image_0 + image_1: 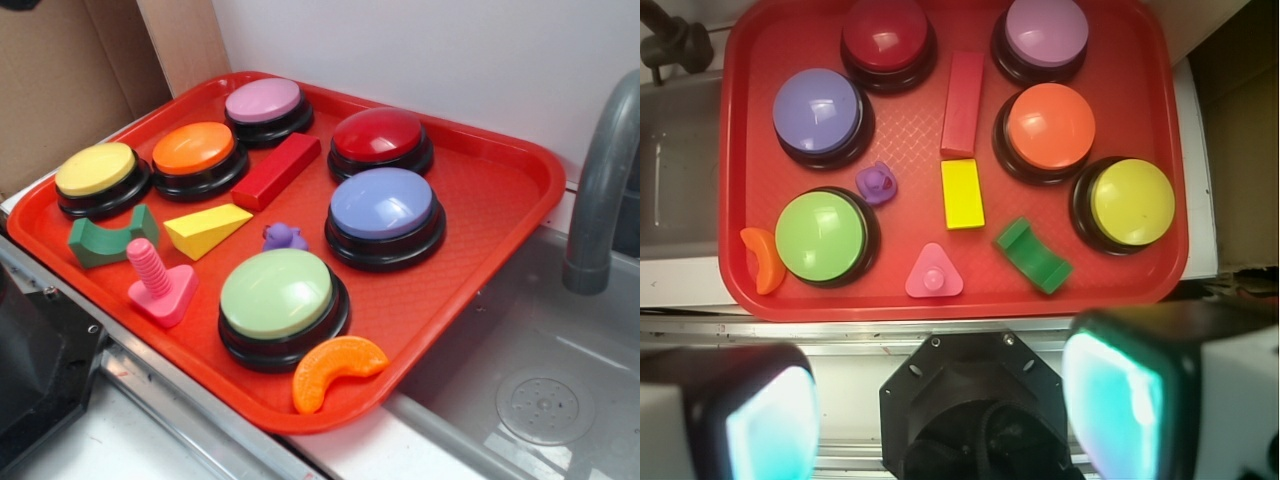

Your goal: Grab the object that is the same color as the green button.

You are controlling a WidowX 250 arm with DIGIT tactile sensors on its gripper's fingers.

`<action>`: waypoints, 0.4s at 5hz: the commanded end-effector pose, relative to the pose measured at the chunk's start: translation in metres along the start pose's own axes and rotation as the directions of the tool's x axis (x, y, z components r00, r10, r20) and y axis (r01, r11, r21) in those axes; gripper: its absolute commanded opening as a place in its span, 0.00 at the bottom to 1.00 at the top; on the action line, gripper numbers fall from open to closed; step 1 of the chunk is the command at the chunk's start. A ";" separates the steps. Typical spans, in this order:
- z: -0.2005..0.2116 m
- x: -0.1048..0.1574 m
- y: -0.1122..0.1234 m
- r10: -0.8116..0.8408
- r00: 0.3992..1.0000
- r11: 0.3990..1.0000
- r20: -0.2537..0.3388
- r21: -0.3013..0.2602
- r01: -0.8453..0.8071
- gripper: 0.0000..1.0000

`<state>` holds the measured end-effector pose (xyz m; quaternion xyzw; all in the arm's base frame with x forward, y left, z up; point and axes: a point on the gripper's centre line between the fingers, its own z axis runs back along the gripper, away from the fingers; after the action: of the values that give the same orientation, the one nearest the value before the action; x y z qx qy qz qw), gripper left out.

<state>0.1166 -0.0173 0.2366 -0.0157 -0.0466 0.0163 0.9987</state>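
While jaws gape wide | green arch (1034,256) lies ahead, untouched.

tray (520,170): six buttons | green arch block (110,240) beside yellow wedge (205,229) | green button (277,295) near front

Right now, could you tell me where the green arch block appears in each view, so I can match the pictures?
Exterior: green arch block at the tray's left edge, below the yellow button.
Wrist: green arch block lower right of centre, below-left of the yellow button.
Shared landmark: the yellow wedge beside it.
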 end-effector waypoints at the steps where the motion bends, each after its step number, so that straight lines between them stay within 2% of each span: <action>1: 0.000 0.000 0.000 0.000 1.000 1.000 0.000 0.000 0.000 1.00; 2: -0.018 0.009 0.012 -0.090 0.995 0.991 0.036 0.107 0.086 1.00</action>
<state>0.1234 -0.0051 0.2150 0.0368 -0.0560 -0.0136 0.9977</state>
